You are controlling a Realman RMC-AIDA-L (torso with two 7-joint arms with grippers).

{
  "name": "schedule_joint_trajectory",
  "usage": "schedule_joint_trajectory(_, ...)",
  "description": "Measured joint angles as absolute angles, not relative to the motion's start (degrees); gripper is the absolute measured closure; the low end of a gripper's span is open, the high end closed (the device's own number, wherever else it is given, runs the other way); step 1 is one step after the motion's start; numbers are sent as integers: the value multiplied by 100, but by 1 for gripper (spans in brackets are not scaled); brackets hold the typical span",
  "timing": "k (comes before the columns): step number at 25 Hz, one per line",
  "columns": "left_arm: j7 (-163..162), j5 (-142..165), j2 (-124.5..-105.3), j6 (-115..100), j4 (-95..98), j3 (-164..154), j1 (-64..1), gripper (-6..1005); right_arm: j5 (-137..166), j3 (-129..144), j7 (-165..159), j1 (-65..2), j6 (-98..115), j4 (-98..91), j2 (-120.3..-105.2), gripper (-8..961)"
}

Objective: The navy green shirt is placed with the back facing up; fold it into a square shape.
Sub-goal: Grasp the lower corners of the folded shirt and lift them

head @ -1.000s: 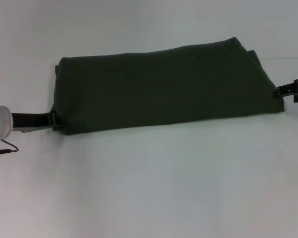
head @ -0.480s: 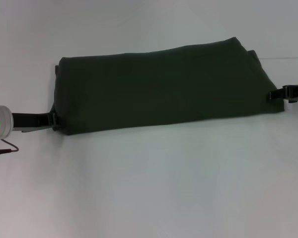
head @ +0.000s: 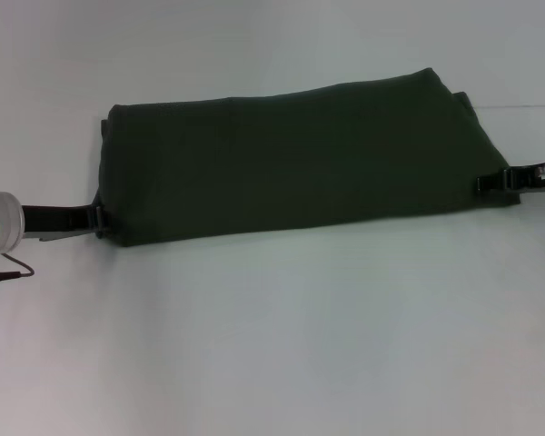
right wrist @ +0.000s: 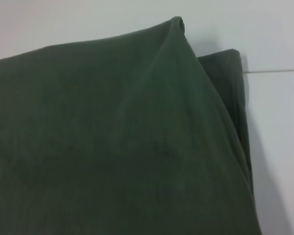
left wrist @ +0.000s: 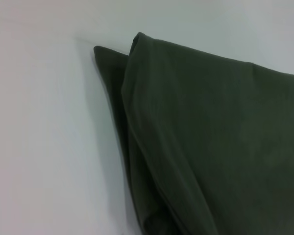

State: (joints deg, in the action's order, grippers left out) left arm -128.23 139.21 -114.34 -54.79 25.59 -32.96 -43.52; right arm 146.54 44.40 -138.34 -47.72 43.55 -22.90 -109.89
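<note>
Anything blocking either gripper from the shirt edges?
Nothing visible. The left gripper sits at the shirt near-left corner, the right gripper at its right edge; only bare table surrounds it.

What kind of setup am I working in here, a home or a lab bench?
Most likely a lab or test bench, not a home: a bare white table, only the folded navy green shirt on it, with the left gripper and right gripper at its two ends.
</note>
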Motion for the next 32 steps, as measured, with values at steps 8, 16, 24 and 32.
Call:
schedule_joint_trajectory(8,-12823,13921,-11425,-5491,2601,-3289,-4350,993,14673,4587,-13834,-4799,4304,-2184,-11011,366)
schedule_joint_trajectory(16,-12823,13921,-11418,-5562,2644,-3262,-4350,992,14631,4511,-13831,-4729,4444,-2245,-10926,692)
schedule_joint_trajectory(24,-12821,13921,-11416,-5590,2698,-3252,-4345,993,14596,4374,-13760,-4575,4676,-2356,-10829,883)
schedule_joint_trajectory(32,-12817,13922,-11416,-5606,2711,-3251,-4317,992,14478,4140,-13559,-4505,5137,-2575,-10777,913)
